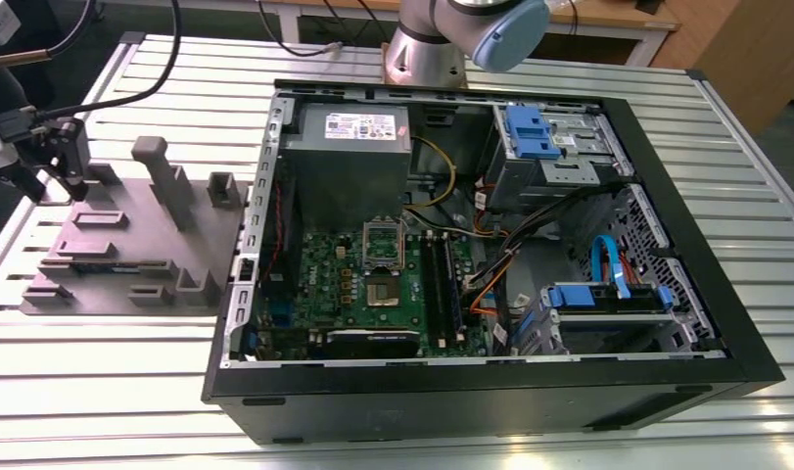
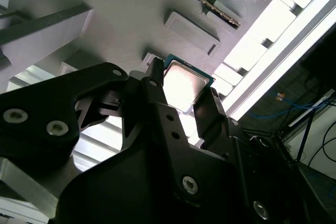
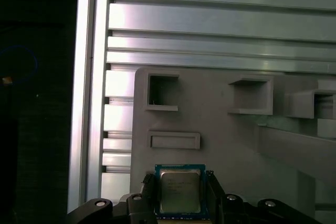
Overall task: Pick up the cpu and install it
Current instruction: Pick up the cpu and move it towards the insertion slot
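The cpu (image 3: pixel 178 191) is a small square chip with a shiny silver top and a thin blue-green rim. It sits between the two black fingers of my gripper (image 3: pixel 179 177), just over the grey holder block (image 1: pixel 135 245) at the exterior view's left. In the second wrist view the fingers (image 2: pixel 157 77) press against opposite edges of the cpu (image 2: pixel 184 82), so the gripper (image 2: pixel 184 80) is shut on it. In the exterior view the gripper (image 1: pixel 76 191) hangs at the block's far left corner. The motherboard's socket (image 1: pixel 384 286) lies open inside the computer case (image 1: pixel 501 392), its silver frame (image 1: pixel 384 240) tipped up.
The holder block carries upright posts (image 1: pixel 155 171) and several pockets near the gripper. The open black case holds a grey power-supply box (image 1: pixel 354 137), blue drive brackets (image 1: pixel 534 132) and loose cables (image 1: pixel 501 264). Everything rests on a ribbed aluminium table (image 1: pixel 110 352).
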